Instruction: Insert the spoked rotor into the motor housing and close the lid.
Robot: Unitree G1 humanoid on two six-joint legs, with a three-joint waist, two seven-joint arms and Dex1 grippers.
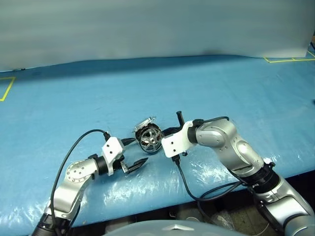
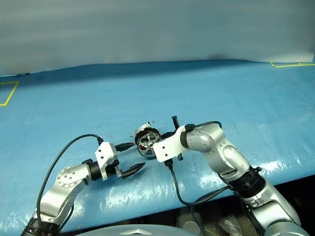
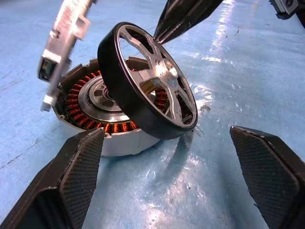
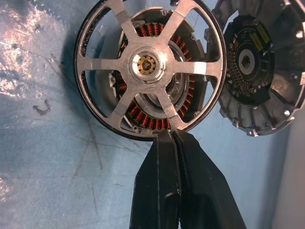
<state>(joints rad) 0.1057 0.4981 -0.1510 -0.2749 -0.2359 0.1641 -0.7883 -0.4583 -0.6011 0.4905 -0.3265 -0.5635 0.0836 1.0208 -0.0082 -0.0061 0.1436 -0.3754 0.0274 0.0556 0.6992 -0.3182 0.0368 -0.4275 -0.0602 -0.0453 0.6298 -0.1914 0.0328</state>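
The spoked rotor [image 4: 147, 64], a black ring with silver spokes, hangs tilted over the motor housing [image 3: 90, 102]. The housing's copper windings show through the spokes. My right gripper [image 4: 170, 136] is shut on the rotor's rim, and its fingers [image 3: 183, 16] pinch the rim's upper edge. The lid [image 4: 255, 71] stands swung open on the housing's far side, with its inner face showing. My left gripper [image 3: 167, 138] is open and empty, a short way in front of the rotor on the near-left side [image 1: 138, 164].
The housing sits mid-table on a glossy blue cover [image 1: 221, 93]. The table's front edge [image 1: 162, 196] runs under my arms. Yellow tape marks [image 1: 7, 88] lie at the far left and far right. A grey wall [image 1: 147, 29] closes the back.
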